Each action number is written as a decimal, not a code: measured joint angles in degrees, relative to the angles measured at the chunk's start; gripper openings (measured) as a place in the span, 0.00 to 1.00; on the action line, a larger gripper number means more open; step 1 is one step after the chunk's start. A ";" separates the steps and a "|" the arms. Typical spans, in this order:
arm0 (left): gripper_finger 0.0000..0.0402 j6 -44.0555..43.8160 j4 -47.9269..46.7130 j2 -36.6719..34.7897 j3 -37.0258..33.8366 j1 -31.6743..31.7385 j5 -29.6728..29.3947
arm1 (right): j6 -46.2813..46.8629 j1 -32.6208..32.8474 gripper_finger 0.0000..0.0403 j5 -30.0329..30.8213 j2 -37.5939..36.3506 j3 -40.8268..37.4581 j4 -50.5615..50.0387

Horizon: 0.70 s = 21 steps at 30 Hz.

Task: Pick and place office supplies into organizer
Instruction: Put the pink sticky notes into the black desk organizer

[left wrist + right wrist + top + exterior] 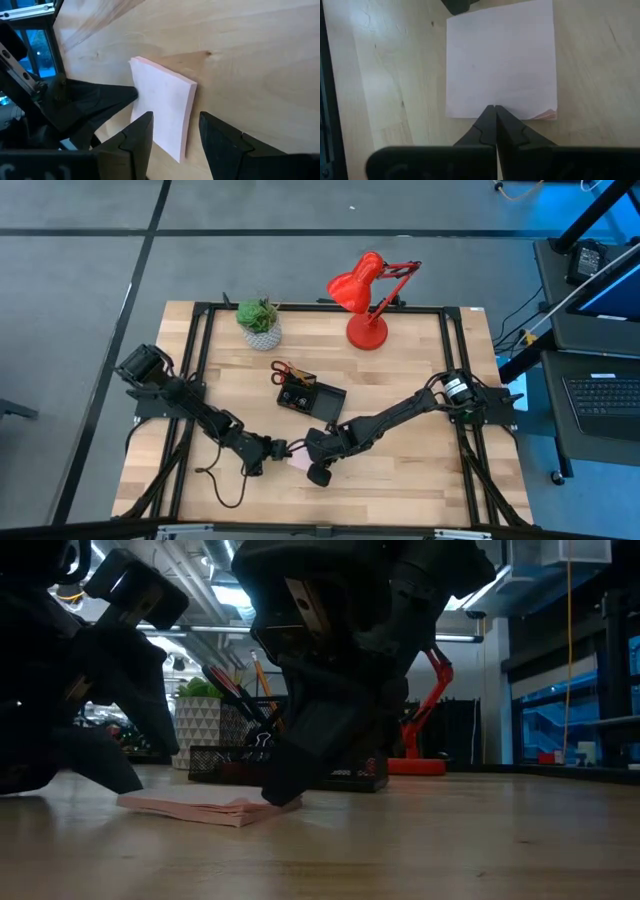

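A: Where is the pad [501, 62] relative to each gripper?

B: Flat on the table's near middle, between both. The left gripper [176, 134] straddles one edge, fingers released and apart; the right gripper [495, 120], fingers clenched on nothing, presses its tip at the opposite edge. The organizer [310, 396] lies farther back.

A: What differs between views?

B: The low view shows the pad's [205, 806] edge at the right tip; the high view nearly hides it.
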 joint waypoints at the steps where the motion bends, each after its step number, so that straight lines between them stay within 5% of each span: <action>1: 0.39 0.05 -0.06 0.22 0.00 0.00 0.38 | 0.00 0.00 0.00 0.00 0.00 0.00 0.02; 21: 0.39 -1.03 0.99 3.19 1.57 0.53 3.42 | 0.11 -0.20 0.00 -0.09 0.07 0.02 1.76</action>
